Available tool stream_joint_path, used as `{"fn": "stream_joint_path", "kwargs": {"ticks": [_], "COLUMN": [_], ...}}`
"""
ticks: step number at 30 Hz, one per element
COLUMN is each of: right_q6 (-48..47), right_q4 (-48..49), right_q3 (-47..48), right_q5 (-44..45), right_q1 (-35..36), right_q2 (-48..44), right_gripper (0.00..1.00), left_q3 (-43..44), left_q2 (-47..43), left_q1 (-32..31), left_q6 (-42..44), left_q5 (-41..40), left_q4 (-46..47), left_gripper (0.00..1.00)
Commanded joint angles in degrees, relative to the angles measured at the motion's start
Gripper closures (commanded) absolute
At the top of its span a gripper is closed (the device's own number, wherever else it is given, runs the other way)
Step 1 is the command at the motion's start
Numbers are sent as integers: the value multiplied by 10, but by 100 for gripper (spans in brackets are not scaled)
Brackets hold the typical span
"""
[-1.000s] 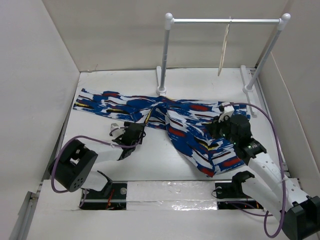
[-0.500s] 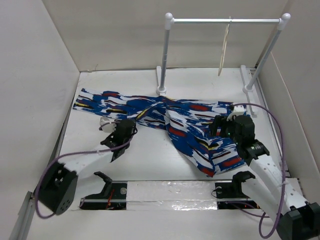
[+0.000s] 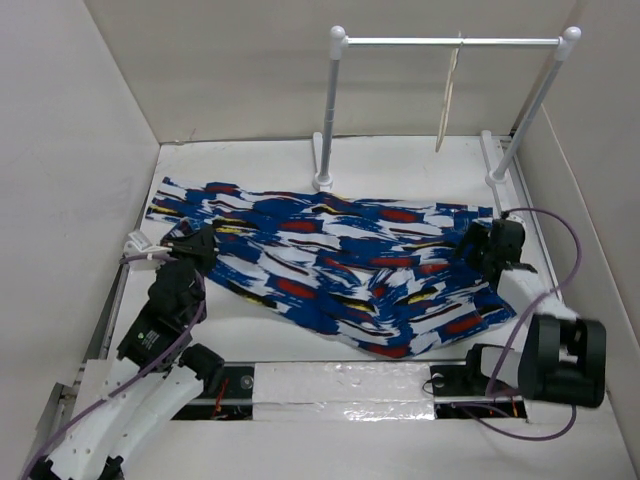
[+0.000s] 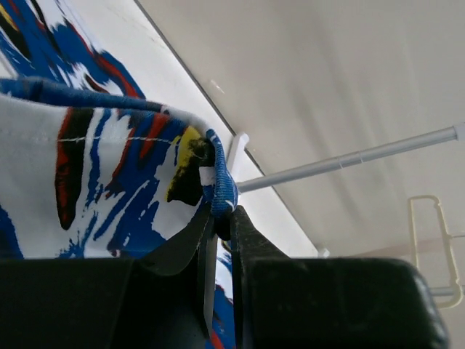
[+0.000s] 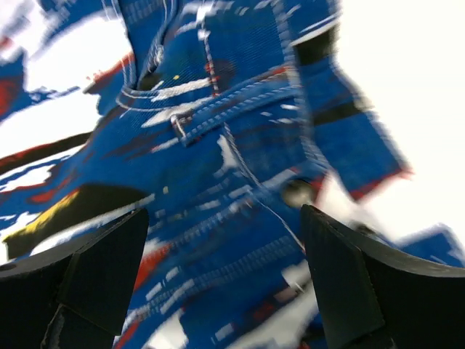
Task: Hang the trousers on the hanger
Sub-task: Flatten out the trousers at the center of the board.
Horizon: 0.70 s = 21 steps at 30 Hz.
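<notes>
From above, a white table (image 3: 240, 165) boxed in by plain white walls (image 3: 230, 70) carries the soft royal blue trousers (image 3: 330, 260), streaked white, red, black and yellow, spread flat from its left side to its right. Behind them stands a white tubular rack (image 3: 331, 110) with ball-capped posts. The thin pale cream hanger (image 3: 447, 100) hangs from its rail, apart from the cloth. The left gripper (image 3: 196, 244) sits at the cloth's left end, the right gripper (image 3: 490, 243) at its right end.

The left wrist view shows the jaws pinched tight on a raised fold of the trousers, with wall and rail beyond.

The right wrist view, blurred, shows black fingers (image 5: 94, 276) spread wide over the waistband, gripping nothing.
</notes>
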Motion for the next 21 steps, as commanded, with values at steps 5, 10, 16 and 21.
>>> {"fn": "stream_joint_path", "kwargs": {"ticks": [5,10,16,21], "right_q6": [68,83,32,-46], "right_q4": [133,207,124,92], "right_q3": [100,155,221,153], "right_q5": [-144,-163,-129,-77], "right_q1": [19,29,47,107], "right_q2": [193,270,229,83], "right_gripper": [16,21,8,2], "left_q3": [70,102,116,138], "left_q2": [-79,-104,-76,-18], "left_q1": [4,4,4,4], "left_q6": [80,123,144,149], "left_q5": [-50,-58,-89,-58], "left_q4": [-104,-118,-148,-155], "left_gripper": [100,100,100,100]}}
